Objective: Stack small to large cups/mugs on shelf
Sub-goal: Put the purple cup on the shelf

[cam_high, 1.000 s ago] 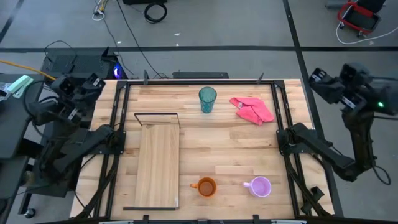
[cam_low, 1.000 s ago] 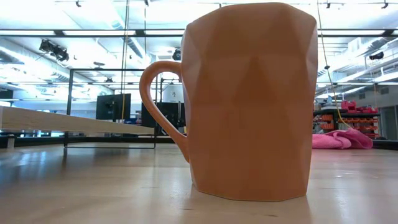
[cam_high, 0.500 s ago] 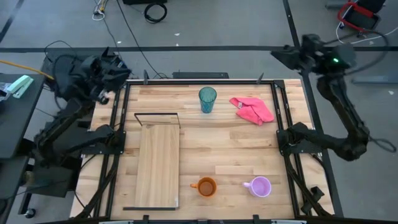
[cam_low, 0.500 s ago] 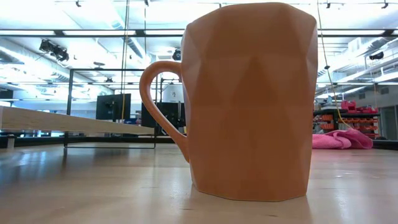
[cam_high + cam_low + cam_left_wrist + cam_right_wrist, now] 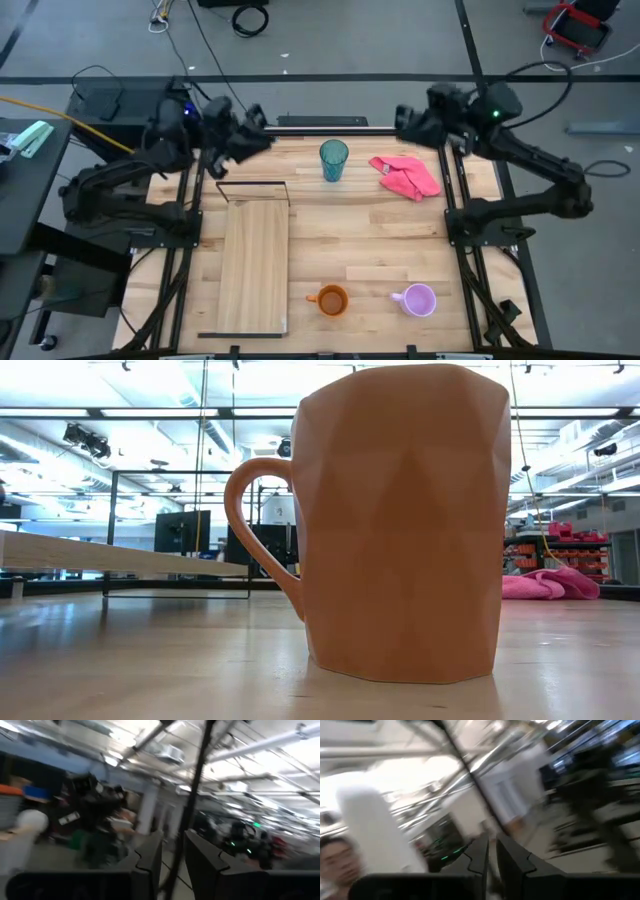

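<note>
1. Far left, the left gripper hangs over the table's back-left corner, well short of any cup. In its wrist view the two dark fingers stand a little apart with only the room between them: released, carrying nothing.

2. Just in front of it lies the shelf, a long pale plank with a thin black wire frame at its back end. Its top is bare. No cup is on it yet, so by my reading not one step of the stacking is done.

3. Moving right along the back edge, the teal tumbler stands upright, alone, between the two arms and well clear of both.

4. Down at the front edge, the orange mug sits just right of the shelf's front corner, handle toward the shelf. It fills the low view, upright on the wood.

5. Right of it, the lilac mug stands upright too, handle toward the orange mug, the two near but apart.

6. Back right, a pink cloth lies crumpled, no part of the job.

7. The right gripper hovers at the back, just behind the cloth, above the table edge. Its fingers show only a narrow gap and clasp nothing.

8. Everything is left to do: all three cups have to reach the shelf, ordered small to large.
</note>
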Tool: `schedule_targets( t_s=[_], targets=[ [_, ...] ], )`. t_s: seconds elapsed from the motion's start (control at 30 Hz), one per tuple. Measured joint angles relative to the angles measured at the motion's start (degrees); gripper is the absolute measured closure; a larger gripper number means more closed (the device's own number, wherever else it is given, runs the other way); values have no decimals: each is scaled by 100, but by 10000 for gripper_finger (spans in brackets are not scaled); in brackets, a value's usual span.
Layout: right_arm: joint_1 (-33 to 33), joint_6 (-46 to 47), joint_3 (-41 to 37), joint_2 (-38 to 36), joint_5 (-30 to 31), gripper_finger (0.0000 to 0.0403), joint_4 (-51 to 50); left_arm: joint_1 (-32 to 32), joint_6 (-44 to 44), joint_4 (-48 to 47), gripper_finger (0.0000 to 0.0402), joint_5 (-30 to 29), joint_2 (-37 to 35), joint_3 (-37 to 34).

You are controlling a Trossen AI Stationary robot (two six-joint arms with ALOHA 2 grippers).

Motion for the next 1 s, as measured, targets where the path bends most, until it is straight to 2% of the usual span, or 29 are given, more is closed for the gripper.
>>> schedule_targets(
  t_s=[0.2,0.43,0.63,1.0],
  targets=[
    [1533,293,0,-74,41,360,-53,-1044,-123,-347,316,4,98,9],
    [3335,400,2,-165,936,360,-1053,-2399,-543,-1120,316,-171,73,9],
    [4637,742,2,-202,2316,360,-3073,-3570,-1134,-2245,311,-1729,73,11],
    [6467,3107,2,-203,4880,360,-6356,-5065,-2188,-5003,317,-3809,73,11]
  ],
)
